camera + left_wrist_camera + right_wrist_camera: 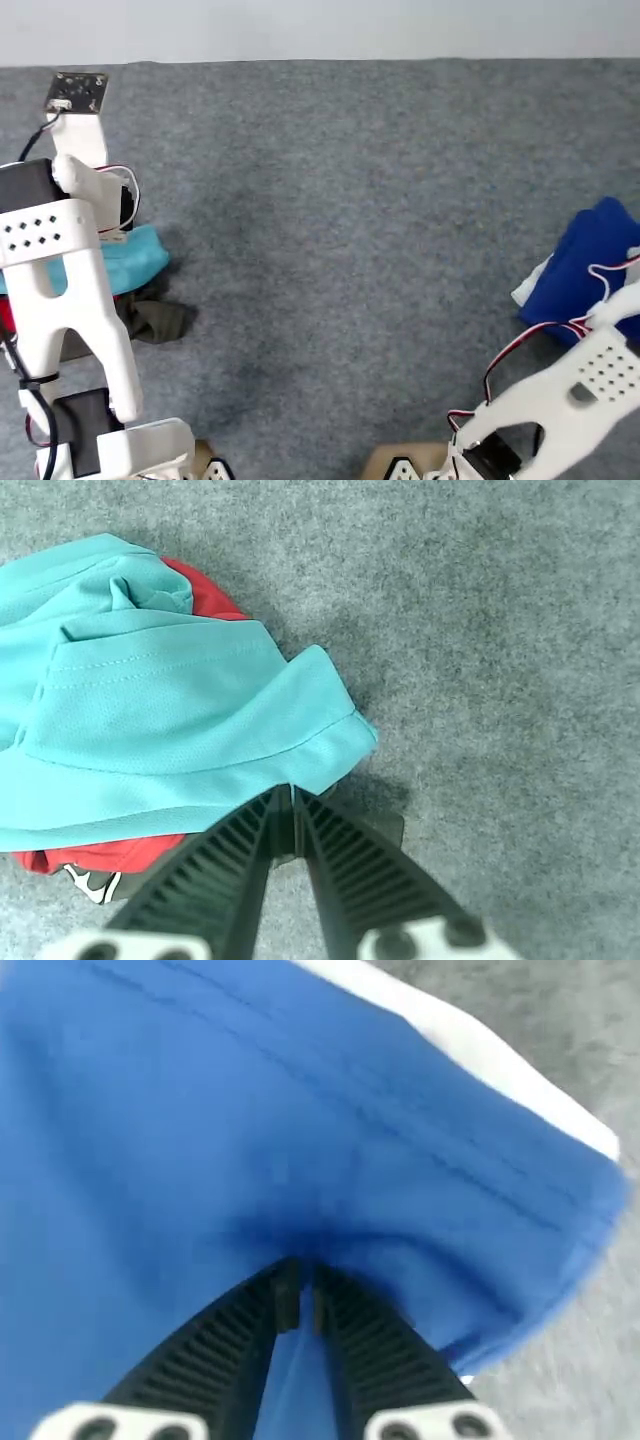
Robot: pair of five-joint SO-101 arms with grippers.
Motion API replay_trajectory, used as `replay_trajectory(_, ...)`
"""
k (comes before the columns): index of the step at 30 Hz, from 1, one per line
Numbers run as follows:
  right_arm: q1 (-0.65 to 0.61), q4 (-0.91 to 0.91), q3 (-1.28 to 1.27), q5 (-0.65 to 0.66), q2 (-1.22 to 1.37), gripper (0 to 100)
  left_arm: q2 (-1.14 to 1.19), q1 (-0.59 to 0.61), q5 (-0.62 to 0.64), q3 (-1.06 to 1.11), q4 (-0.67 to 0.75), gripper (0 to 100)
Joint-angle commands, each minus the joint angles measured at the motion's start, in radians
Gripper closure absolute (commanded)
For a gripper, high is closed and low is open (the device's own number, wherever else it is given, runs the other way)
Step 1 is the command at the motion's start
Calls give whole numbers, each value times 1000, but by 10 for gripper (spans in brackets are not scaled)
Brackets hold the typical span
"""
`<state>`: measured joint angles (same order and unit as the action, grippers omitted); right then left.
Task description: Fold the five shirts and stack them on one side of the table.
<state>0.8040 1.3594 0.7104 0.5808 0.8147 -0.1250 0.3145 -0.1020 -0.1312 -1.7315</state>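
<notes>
**Both grippers closed at shirt piles on opposite table edges**

Your left gripper (292,802): jaws drawn together, only a hairline gap. The tips hover well above the hem of the teal shirt (150,710). The wrist view shows no cloth caught between them.

Your right gripper (298,1278): jaws shut just over the blue shirt (250,1110), not yet gripping it. The fabric has a dark crease at the tips and blue cloth shows between the jaws.

Left pile: the teal shirt lies rumpled on top of a red shirt (205,595), which peeks out at two sides. A dark olive shirt (155,320) sticks out from under the pile on the side nearer the arm bases.

Right pile: the blue shirt is bunched at the table's right edge in the high view, with a white shirt (530,285) touching its edge and partly beneath it.

The grey table (350,200) spreads between the two piles, which lie well apart.
</notes>
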Motion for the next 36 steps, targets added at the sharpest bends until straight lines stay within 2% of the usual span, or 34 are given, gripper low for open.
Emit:
replay_trajectory(1,15,-8,66,-6,-54,971,-49,2,-2,-4,-23,994)
replay_trajectory(9,-4,242,104,-12,-311,971,-49,-2,-2,-4,-23,994)
replay_trajectory(16,-12,424,86,-8,-275,970,-49,3,-3,-4,-25,994)
replay_trajectory(21,-24,437,80,-8,-320,989,-80,5,-12,-4,-25,994)
replay_trajectory(24,-31,437,78,-8,-384,988,-104,6,-72,-2,-25,993)
replay_trajectory(28,-81,438,77,-9,-447,988,-104,83,-137,-1,-23,987)
replay_trajectory(32,-125,438,75,-11,-495,988,-106,176,-190,25,-23,923)
replay_trajectory(36,-174,438,-32,-12,-519,988,-106,190,-193,70,-23,874)
